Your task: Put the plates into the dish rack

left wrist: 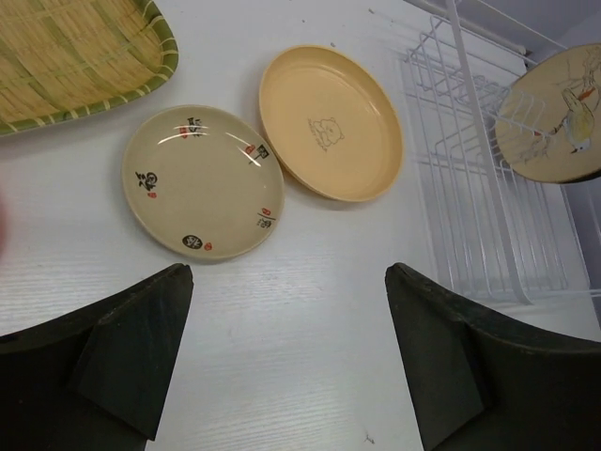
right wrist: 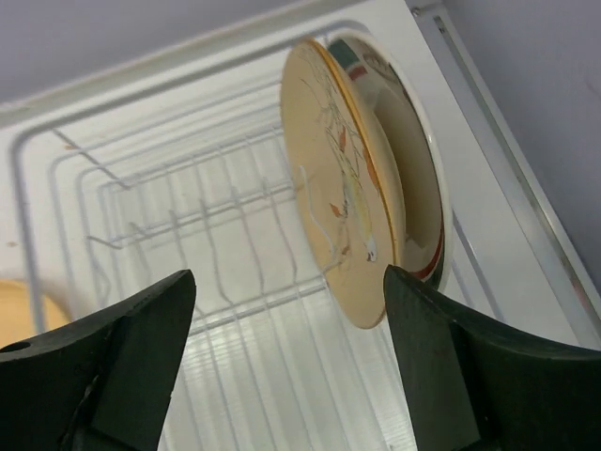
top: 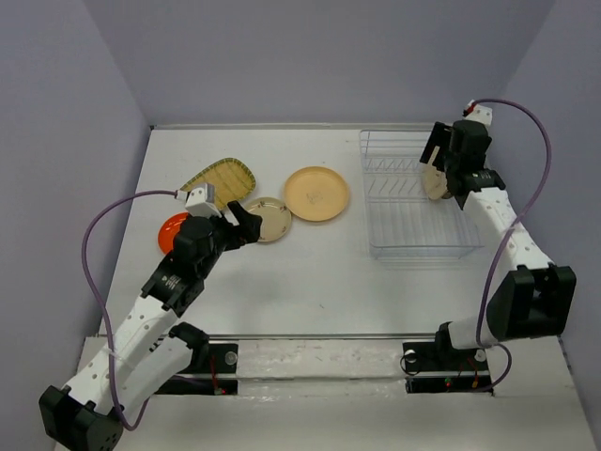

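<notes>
The white wire dish rack (top: 413, 202) stands at the right. A cream leaf-print plate (right wrist: 333, 188) and a white plate with green-red rim (right wrist: 418, 202) stand upright in it at its right side. My right gripper (top: 443, 167) is open and empty just above them. On the table lie the round orange-tan plate (top: 316, 194), the small beige floral plate (top: 269, 218), the yellow-green woven plate (top: 219, 180) and the small orange-red plate (top: 171, 231). My left gripper (top: 246, 224) is open and empty, just left of the floral plate (left wrist: 202, 180).
Grey walls close the table at the back and both sides. The rack's wire tines (right wrist: 216, 235) stand in rows left of the loaded plates. A cable (top: 103, 235) loops off the left arm.
</notes>
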Action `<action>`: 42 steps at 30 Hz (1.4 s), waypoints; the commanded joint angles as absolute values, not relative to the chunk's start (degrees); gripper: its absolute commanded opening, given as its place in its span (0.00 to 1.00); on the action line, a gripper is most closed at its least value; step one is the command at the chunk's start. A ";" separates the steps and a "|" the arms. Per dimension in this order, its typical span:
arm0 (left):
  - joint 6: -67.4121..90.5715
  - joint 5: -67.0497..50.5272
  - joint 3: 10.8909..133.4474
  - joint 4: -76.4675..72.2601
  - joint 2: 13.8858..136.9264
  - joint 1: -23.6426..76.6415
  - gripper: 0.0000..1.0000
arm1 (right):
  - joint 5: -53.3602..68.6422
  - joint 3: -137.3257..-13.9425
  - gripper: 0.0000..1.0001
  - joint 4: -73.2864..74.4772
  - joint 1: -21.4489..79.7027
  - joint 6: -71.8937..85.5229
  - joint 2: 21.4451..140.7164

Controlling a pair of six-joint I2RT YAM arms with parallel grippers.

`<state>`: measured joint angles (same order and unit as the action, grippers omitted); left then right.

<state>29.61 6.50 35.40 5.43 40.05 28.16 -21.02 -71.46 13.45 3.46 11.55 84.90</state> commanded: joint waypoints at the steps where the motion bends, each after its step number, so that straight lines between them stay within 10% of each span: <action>1: 33.83 12.12 34.90 2.29 40.60 28.30 0.93 | -14.25 -71.72 0.88 13.44 3.87 15.99 76.56; 23: 43.68 20.47 30.50 -10.28 58.35 28.30 0.62 | 12.83 -51.51 0.93 7.03 3.87 26.81 52.74; 42: 44.38 20.48 30.06 -21.53 78.83 23.20 0.59 | 18.02 -48.25 0.91 5.80 3.87 27.42 50.10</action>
